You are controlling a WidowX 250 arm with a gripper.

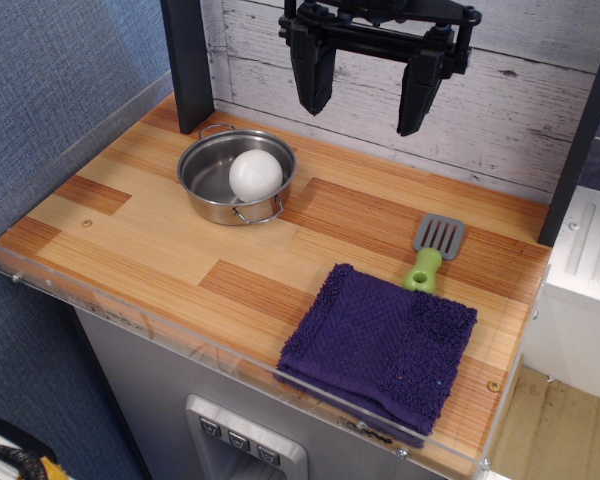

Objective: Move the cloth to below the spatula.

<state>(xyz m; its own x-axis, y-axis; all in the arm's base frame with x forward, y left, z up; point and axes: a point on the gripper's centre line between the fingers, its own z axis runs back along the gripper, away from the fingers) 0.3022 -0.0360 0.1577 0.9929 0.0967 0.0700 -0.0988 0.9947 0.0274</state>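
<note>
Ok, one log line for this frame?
gripper: open, raised, empty | cloth: front edge, below spatula | pot: holds white ball

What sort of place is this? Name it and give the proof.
Probably a toy kitchen set up as a robot test bench: a wooden countertop with a clear plastic rim, a steel pot holding a white ball, a small green-handled spatula, and a black claw hanging above.

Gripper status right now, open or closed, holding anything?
Gripper: open, fingers spread, holding nothing, raised above the table.

The wooden counter (pixel 150 225) carries a steel pot (pixel 220 190), spatula (pixel 433 250) and cloth (pixel 380 345).
</note>
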